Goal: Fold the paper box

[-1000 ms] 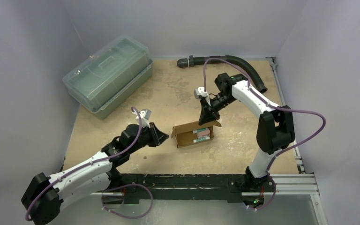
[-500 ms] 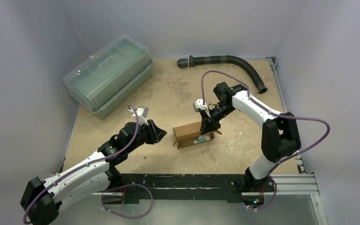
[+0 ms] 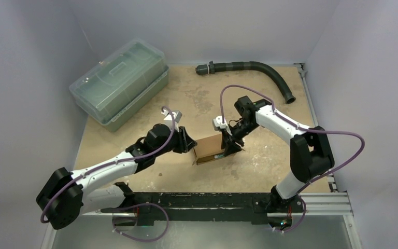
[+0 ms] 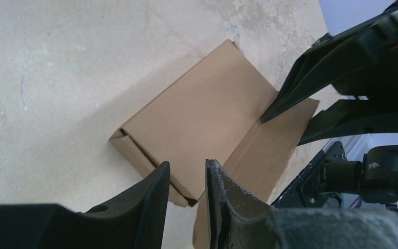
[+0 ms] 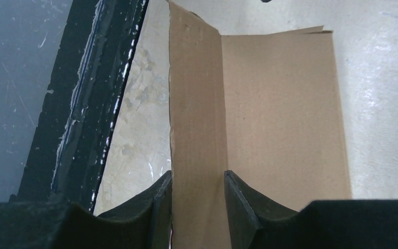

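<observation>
1. The paper box (image 3: 210, 148) sits on the tan table (image 3: 186, 98), with both grippers at its ends. A second ago its lid stood open, showing the inside; now the lid lies flat over the top, so the main closing fold looks done.
2. The left gripper (image 4: 186, 165) has moved in a little and is now just beside the box's left end. Its jaws are slightly parted and hold nothing.
3. At the box's right end, the right gripper (image 5: 197, 174) has lowered the lid. Its jaws, pinched shut a second ago, now stand apart, loosely straddling the lid's narrow front flap without clamping it.
4. That flap juts out at the box's near side, so tucking it in probably remains.
5. Far beyond the box to the left is a clear plastic bin (image 3: 119, 85), and far beyond it to the right a black hose (image 3: 254, 66). Neither has moved.
</observation>
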{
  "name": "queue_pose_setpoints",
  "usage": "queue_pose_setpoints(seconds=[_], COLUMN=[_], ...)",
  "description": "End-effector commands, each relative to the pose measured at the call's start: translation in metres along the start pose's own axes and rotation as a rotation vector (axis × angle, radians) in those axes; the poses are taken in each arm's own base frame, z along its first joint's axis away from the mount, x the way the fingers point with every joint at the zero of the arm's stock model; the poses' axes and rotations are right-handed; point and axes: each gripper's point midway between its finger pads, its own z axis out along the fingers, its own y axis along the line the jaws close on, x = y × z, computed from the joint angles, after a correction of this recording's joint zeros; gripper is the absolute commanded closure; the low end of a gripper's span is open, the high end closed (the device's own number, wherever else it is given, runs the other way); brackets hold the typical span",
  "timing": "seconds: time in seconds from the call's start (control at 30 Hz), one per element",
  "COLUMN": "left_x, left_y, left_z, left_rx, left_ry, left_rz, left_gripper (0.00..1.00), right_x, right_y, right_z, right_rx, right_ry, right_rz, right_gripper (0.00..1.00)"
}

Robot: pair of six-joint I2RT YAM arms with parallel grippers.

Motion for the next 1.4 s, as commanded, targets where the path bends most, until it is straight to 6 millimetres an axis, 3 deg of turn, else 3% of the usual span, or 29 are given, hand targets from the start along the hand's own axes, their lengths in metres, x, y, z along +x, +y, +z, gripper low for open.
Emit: queue_pose_setpoints(seconds=[0.0, 0.1, 0.23, 0.43, 0.7, 0.73, 0.8, 0.9, 1.0, 1.2, 1.37], left_x=[-0.031, -0.019, 0.008, 0.044, 0.052, 0.051, 0.05, 0.048, 0.045, 0.038, 0.022], left_y=[-0.037, -0.038, -0.031, -0.012, 0.011, 0.012, 0.014, 0.013, 0.012, 0.009, -0.003], left_z=[0.008, 0.017, 0.026, 0.033, 0.042, 0.043, 0.045, 0.048, 0.049, 0.049, 0.047], left_rx=[0.136, 0.164, 0.187, 0.168, 0.061, 0.058, 0.045, 0.042, 0.043, 0.049, 0.078], left_ry=[-0.059, -0.007, 0.075, 0.169, 0.182, 0.179, 0.177, 0.176, 0.168, 0.141, 0.09], left_rz=[0.064, 0.06, 0.031, -0.01, -0.004, -0.002, 0.002, 0.002, 0.005, 0.008, 0.011], left_gripper=[0.69, 0.73, 0.86, 0.93, 0.95, 0.95, 0.95, 0.95, 0.95, 0.94, 0.92], right_x=[0.005, 0.009, 0.01, -0.002, -0.028, -0.029, -0.026, -0.002, 0.019, 0.043, 0.03], right_y=[-0.002, -0.003, -0.004, 0.001, 0.019, 0.019, 0.002, -0.024, -0.042, -0.059, -0.054], right_z=[0.002, 0.006, 0.007, 0.001, -0.018, -0.02, -0.024, -0.018, -0.014, -0.013, -0.014], right_rx=[0.02, 0.017, 0.019, 0.005, 0.007, 0.017, 0.092, 0.193, 0.246, 0.32, 0.286], right_ry=[0.038, 0.054, 0.059, 0.035, -0.026, -0.039, -0.049, 0.015, 0.081, 0.16, 0.119], right_rz=[-0.027, -0.014, -0.003, -0.001, -0.059, -0.049, -0.013, 0.084, 0.155, 0.218, 0.215], right_gripper=[0.58, 0.55, 0.48, 0.36, 0.22, 0.24, 0.35, 0.68, 0.86, 0.91, 0.84])
